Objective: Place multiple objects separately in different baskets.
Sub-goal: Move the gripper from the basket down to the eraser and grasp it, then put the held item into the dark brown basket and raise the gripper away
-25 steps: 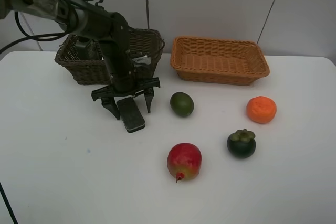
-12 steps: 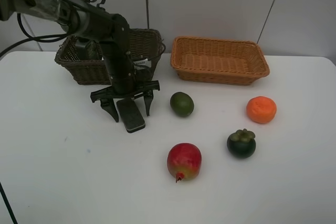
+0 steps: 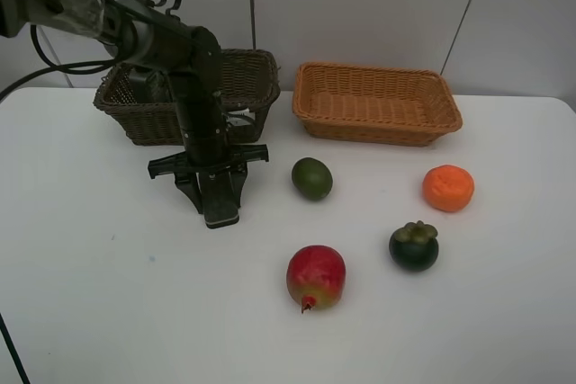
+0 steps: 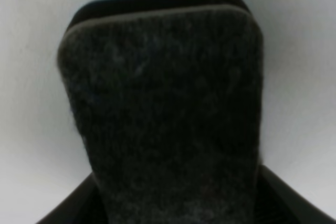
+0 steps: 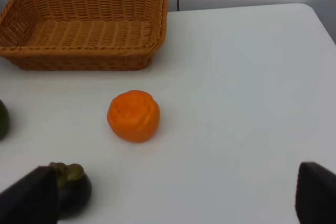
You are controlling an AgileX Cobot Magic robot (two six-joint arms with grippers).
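At the far left, the dark brown wicker basket (image 3: 247, 78) stands at the back of the tabletop (image 3: 108, 294). Something dark sits inside it, but I cannot tell what.

Just in front of it, the left hand (image 3: 219, 193) reaches straight down over the black eraser block (image 3: 220, 211). Its fingers are clenched against the two long sides of the block, which lies flat on the tabletop. The left wrist view shows the felt face (image 4: 163, 114) filling the frame. The block is probably light, with a stiff body and a soft, grippy pad, so a hold across the narrow width on the hard edges suits it. Pinching the felt would give.

Next comes the lime (image 3: 311, 178), and nearer the front the red pomegranate (image 3: 316, 276), both loose on the tabletop. They look smooth, round and likely to roll, so each should be taken across its widest part.

The light orange-tan basket (image 3: 378, 101) stands empty at the back. The mangosteen (image 3: 414, 245) and the orange (image 3: 448, 187) lie in front of it, well apart.

The right hand (image 5: 170, 196) shows only in its own wrist view, released and empty, with its fingers spread wide.
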